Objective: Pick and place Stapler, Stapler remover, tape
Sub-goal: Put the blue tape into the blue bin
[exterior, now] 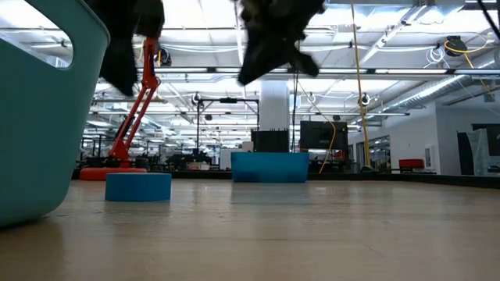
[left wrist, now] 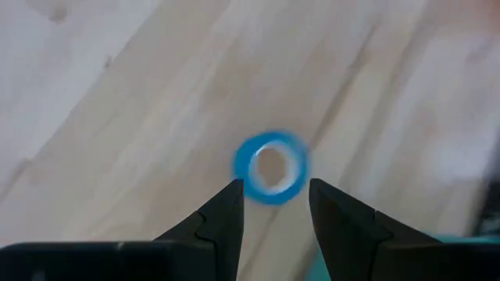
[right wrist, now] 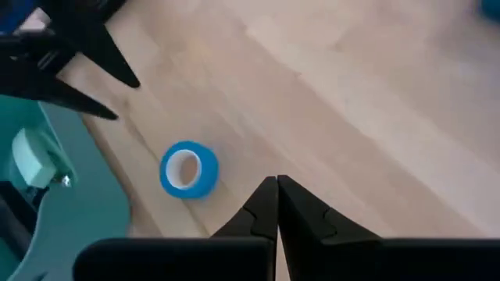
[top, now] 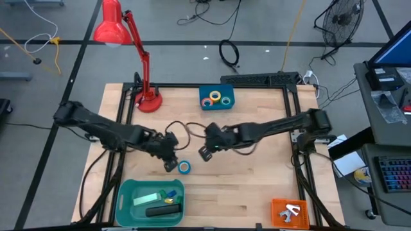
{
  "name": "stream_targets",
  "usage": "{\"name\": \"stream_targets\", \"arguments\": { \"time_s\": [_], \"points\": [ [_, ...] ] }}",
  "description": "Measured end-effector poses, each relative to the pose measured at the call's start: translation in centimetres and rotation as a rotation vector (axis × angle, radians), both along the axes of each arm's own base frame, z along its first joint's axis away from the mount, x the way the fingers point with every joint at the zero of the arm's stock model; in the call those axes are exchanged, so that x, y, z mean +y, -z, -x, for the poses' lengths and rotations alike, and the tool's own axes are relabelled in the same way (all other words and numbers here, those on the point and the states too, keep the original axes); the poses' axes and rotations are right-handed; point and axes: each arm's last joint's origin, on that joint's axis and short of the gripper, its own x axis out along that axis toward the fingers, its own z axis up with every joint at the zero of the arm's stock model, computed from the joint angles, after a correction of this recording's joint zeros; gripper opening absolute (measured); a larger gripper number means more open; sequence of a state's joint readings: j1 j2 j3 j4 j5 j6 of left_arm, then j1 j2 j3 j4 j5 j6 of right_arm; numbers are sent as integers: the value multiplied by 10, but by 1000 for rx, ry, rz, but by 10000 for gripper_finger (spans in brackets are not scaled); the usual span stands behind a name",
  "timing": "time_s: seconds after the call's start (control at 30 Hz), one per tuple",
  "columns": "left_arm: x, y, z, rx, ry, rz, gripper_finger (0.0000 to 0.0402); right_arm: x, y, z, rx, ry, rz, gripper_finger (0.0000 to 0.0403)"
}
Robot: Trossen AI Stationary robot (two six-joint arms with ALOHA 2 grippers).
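A blue tape roll (top: pixel 184 167) lies flat on the wooden table, also seen in the low view (exterior: pixel 138 186). My left gripper (left wrist: pixel 275 204) hovers open well above it, touching nothing. My right gripper (right wrist: pixel 276 195) is shut and empty, raised to the right of the blue tape roll (right wrist: pixel 188 168). The black stapler (top: pixel 162 210) lies in the teal basket (top: pixel 126 192) beside a mint-green block (top: pixel 148 198). More tape rolls (top: pixel 216 98) sit in the blue tray at the back.
A red desk lamp (top: pixel 131 45) stands at the back left. An orange tray (top: pixel 290 212) with a metal piece sits at the front right. The teal basket (exterior: pixel 43 109) fills the low view's left. Bare wood lies right of the blue roll.
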State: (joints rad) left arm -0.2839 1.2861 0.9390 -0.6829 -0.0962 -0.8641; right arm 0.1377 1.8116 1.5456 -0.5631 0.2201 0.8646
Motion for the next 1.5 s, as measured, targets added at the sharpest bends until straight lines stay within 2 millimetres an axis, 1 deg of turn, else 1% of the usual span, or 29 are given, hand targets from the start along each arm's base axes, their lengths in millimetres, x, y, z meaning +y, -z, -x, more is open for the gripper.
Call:
{"name": "stream_targets", "arguments": {
  "time_s": [0.1, 0.17, 0.27, 0.4, 0.5, 0.57, 0.67, 0.73, 0.8, 0.93, 1.03, 1.1, 1.13, 1.23, 1.33, 1.4, 1.43, 1.5],
  "points": [
    [2, 21, -14, 90, 50, -19, 149, 3, -23, 25, -49, 44, 21, 0],
    [3, 35, -21, 148, 73, -29, 149, 6, -34, 41, -102, 78, 19, 0],
    [3, 51, -31, 181, 92, -33, 150, 13, -30, 67, -103, 117, 15, 0],
    [0, 61, -44, 145, 126, 19, 150, 19, -19, 101, -146, 214, -7, 0],
    [2, 67, -50, 144, 130, 33, 150, 23, -5, 120, -199, 261, -39, 0],
    [2, 73, -51, 166, 131, 33, 150, 27, 5, 129, -223, 272, -47, 0],
    [1, 83, -53, 207, 156, 38, 150, 30, 16, 136, -254, 284, -67, 0],
    [0, 87, -55, 221, 177, 41, 150, 31, 20, 137, -262, 282, -72, 0],
    [0, 91, -56, 236, 186, 38, 150, 31, 21, 136, -273, 283, -76, 0],
    [3, 93, -56, 242, 182, 21, 149, 31, 19, 135, -302, 270, -49, 0],
    [9, 94, -54, 272, 163, -15, 149, 32, 15, 132, -348, 275, -41, 0],
    [13, 99, -52, 305, 159, -20, 149, 32, 14, 131, -356, 265, -34, 0],
    [14, 101, -52, 313, 154, -49, 150, 32, 13, 131, -363, 258, -31, 0],
    [18, 106, -53, 340, 154, -49, 150, 32, 12, 130, -372, 249, -25, 0],
    [19, 109, -57, 327, 164, -32, 149, 31, 12, 130, -373, 251, -23, 0],
    [19, 111, -58, 325, 167, -24, 142, 31, 12, 129, -376, 252, -24, 0],
    [19, 111, -58, 324, 166, -28, 131, 31, 12, 129, -377, 252, -25, 0],
    [19, 110, -58, 323, 163, -37, 96, 31, 12, 129, -377, 253, -24, 0]
  ]
}}
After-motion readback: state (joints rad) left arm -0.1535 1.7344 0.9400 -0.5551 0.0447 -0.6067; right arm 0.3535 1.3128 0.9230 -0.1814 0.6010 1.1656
